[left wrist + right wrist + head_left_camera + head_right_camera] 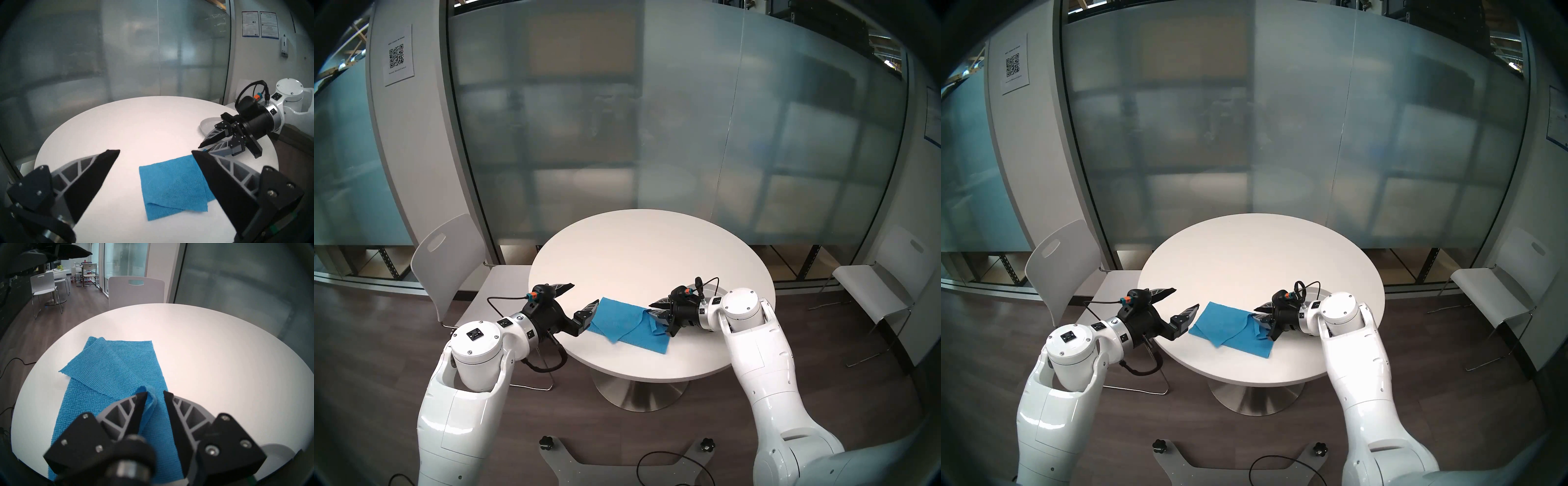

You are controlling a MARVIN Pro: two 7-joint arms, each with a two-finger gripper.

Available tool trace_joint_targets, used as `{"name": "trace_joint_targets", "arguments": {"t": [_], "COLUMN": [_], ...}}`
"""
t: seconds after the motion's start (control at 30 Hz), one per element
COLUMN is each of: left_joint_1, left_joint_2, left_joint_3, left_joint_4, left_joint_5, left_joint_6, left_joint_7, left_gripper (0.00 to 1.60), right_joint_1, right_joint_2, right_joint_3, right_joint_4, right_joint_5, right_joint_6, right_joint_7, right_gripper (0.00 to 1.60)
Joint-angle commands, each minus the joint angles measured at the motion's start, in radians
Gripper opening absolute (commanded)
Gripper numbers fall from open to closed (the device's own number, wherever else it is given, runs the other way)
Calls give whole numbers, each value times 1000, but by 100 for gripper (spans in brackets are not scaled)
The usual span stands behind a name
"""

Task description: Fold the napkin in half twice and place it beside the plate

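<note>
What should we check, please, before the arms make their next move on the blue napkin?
1. The left gripper is open: ok.
2. The right gripper is free of the napkin: not ok; the jaws are apart, but a raised fold leans on one finger.
3. Fold edges aligned: not ok; the top layer lies skewed.
4. The plate is located: ok; it sits behind the right gripper, partly hidden.

The far half of the round tabletop (639, 244) is bare, so a hand can pass there freely. The blue napkin (629, 322) lies near the front edge between the left hand (582, 298) and the right hand (655, 309). The plate (206, 124) sits behind the right hand.
</note>
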Motion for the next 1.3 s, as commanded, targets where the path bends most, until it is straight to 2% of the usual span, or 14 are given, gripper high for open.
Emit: {"name": "trace_joint_targets", "arguments": {"t": [0.0, 0.13, 0.2, 0.27, 0.3, 0.37, 0.4, 0.43, 0.57, 0.77, 0.8, 0.83, 0.97, 1.27], "left_joint_1": [6, 1, -4, -10, -14, -22, -25, -27, -40, -37, -38, -40, -54, -94], "left_joint_2": [44, 48, 44, 42, 42, 44, 45, 43, 42, 50, 48, 47, 47, 36], "left_joint_3": [8, 9, 8, 9, 10, 16, 21, 23, 27, 53, 56, 60, 72, 84], "left_joint_4": [17, 34, 42, 48, 51, 58, 64, 68, 81, 102, 105, 111, 135, 185], "left_joint_5": [18, 31, 33, 33, 34, 39, 43, 45, 41, 58, 59, 62, 70, 83], "left_joint_6": [-17, -18, -18, -12, -10, -6, -6, -8, 18, 20, 19, 22, 23, 25], "left_joint_7": [-34, -38, -37, -41, -42, -50, -53, -53, -69, -79, -76, -73, -70, -58], "left_gripper": [160, 160, 142, 139, 124, 114, 104, 79, 75, 75, 65, 63, 65, 58], "right_joint_1": [9, 6, 4, 3, 3, 2, 2, 2, 0, -1, -1, -1, -1, -5], "right_joint_2": [-11, -14, -15, -16, -16, -16, -16, -16, -17, -15, -15, -15, -14, -14], "right_joint_3": [-6, -8, -10, -11, -11, -12, -12, -12, -13, -14, -14, -15, -16, -18], "right_joint_4": [-27, -32, -36, -38, -39, -40, -40, -41, -46, -42, -41, -41, -42, -51], "right_joint_5": [2, 2, 2, 2, 2, 2, 2, 2, 1, 2, 2, 2, 3, 3], "right_joint_6": [0, 2, 5, 6, 7, 8, 9, 9, 13, 14, 14, 14, 14, 22], "right_joint_7": [0, 0, 1, 1, 1, 0, 0, 0, -2, -3, -3, -3, -3, 0], "right_gripper": [86, 85, 85, 85, 83, 85, 85, 83, 83, 82, 83, 82, 82, 82]}}
